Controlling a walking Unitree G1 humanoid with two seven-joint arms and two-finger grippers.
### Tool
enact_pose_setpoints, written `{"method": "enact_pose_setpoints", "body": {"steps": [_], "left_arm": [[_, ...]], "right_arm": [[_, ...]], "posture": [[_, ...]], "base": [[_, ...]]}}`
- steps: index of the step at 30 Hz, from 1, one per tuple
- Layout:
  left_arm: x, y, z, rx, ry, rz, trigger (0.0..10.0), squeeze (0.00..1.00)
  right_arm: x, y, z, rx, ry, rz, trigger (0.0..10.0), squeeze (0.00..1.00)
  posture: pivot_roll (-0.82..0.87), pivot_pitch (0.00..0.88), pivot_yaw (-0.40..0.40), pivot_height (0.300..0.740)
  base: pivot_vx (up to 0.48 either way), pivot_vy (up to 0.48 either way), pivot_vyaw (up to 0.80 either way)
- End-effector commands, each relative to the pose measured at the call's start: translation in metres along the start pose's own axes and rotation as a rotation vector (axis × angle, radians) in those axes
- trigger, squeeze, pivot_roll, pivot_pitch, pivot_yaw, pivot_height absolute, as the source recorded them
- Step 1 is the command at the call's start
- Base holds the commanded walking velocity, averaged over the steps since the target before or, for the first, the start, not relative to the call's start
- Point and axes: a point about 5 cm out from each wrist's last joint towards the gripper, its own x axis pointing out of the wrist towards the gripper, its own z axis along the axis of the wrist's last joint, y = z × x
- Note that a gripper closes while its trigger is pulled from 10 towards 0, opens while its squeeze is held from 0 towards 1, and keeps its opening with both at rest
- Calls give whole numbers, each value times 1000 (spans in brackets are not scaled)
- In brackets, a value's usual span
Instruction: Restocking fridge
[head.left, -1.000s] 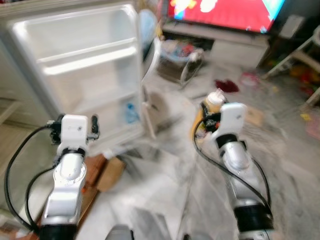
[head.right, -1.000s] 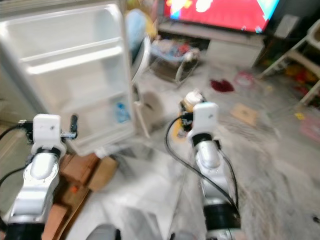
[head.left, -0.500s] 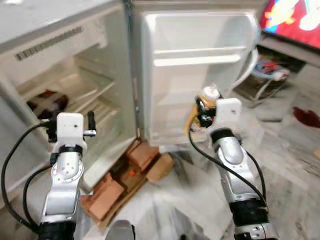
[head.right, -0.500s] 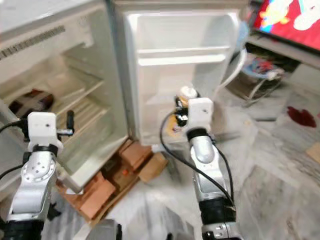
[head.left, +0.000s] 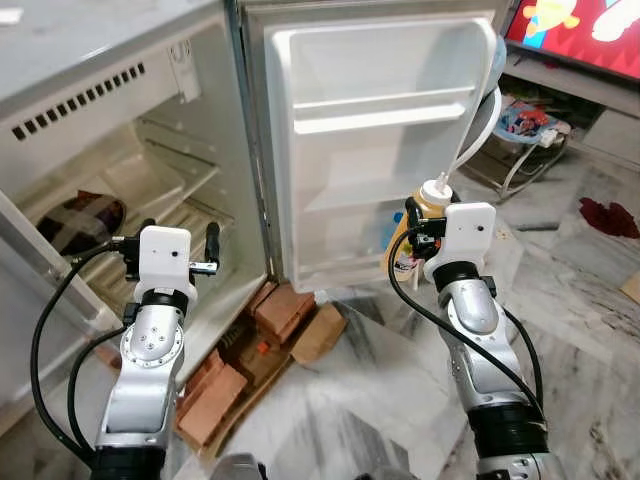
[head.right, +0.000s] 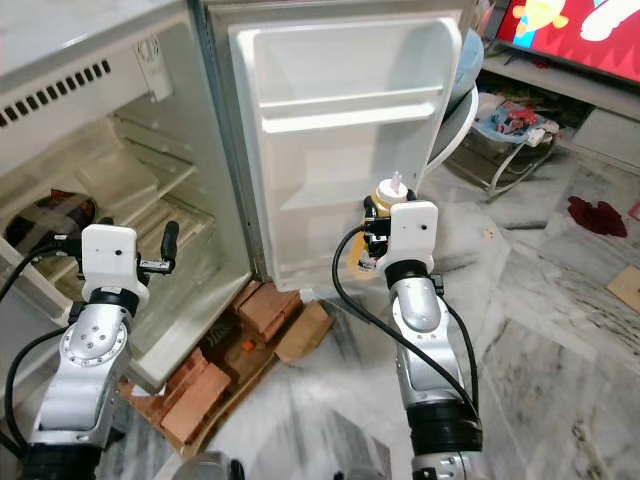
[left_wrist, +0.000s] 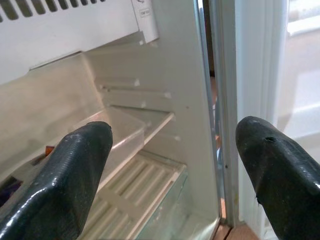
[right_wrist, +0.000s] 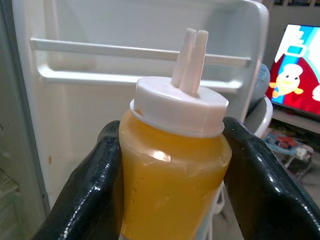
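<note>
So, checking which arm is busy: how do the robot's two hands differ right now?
The right hand is shut on a yellow squeeze bottle, held upright before the open fridge door. The left hand is open, holding nothing, and faces the fridge's inner shelves. Both have two black fingers and are raised.

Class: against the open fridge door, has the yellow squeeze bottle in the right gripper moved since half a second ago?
Cannot tell for certain: the camera shifted. The yellow squeeze bottle with a white cap stays clamped in the right gripper, before the white fridge door's lower part.
</note>
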Motion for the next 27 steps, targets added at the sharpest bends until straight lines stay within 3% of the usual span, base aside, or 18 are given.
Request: {"method": "enact_pose_setpoints", "body": {"steps": [1, 13, 27], "left_arm": [[0, 0, 3, -3, -15, -7, 10000, 0], [0, 1, 2, -5, -9, 5, 10000, 0], [1, 4, 1, -4, 4, 51, 10000, 0]], "right_arm": [[2, 1, 3, 9, -13, -1, 10000, 0], [2, 0, 3, 8, -11, 4, 10000, 0], [1, 5, 0, 34, -1, 39, 10000, 0]], "posture": [[88, 51, -37, 740], [87, 52, -37, 740], [91, 47, -35, 740]], "base": [[472, 0, 0], [443, 0, 0], [0, 0, 0]]}}
